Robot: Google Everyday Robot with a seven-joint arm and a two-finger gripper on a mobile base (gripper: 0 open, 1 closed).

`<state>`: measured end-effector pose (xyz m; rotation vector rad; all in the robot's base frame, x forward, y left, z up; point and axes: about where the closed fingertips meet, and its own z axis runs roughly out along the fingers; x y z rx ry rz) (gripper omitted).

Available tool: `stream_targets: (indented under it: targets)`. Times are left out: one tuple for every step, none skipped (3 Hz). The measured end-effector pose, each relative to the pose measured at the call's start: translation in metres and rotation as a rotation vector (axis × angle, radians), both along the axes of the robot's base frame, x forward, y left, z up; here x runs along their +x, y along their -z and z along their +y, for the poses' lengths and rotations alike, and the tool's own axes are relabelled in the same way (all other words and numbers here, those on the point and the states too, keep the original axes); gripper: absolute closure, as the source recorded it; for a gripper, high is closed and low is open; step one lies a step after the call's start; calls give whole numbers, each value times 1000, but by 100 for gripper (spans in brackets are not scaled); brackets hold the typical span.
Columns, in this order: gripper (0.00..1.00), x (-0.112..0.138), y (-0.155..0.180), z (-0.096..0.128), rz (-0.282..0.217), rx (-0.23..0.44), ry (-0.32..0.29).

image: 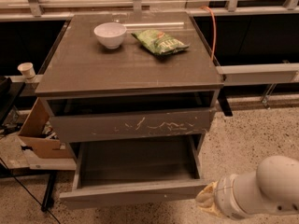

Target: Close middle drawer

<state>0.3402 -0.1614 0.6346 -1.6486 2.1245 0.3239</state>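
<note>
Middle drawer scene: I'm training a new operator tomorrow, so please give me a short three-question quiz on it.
1. True or false: the middle drawer is pulled out, with nothing visible inside it.
2. What lies beside the white bowl on the cabinet top? A) a green bag B) a red can C) a sponge
3. Fill in: in the camera view, the gripper sits at the ____ end of the middle drawer's front panel.

Key: 1 true; 2 A; 3 right.
</note>
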Motion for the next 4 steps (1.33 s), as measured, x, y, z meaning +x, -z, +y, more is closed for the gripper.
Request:
stream_targets:
  targets:
    - [100,8,49,11,-32,29,-25]
    - [100,17,125,35,-69,65,-83]
    - [100,17,130,32,-66,57,-77]
    - [100,27,152,40,-98,59,-97]
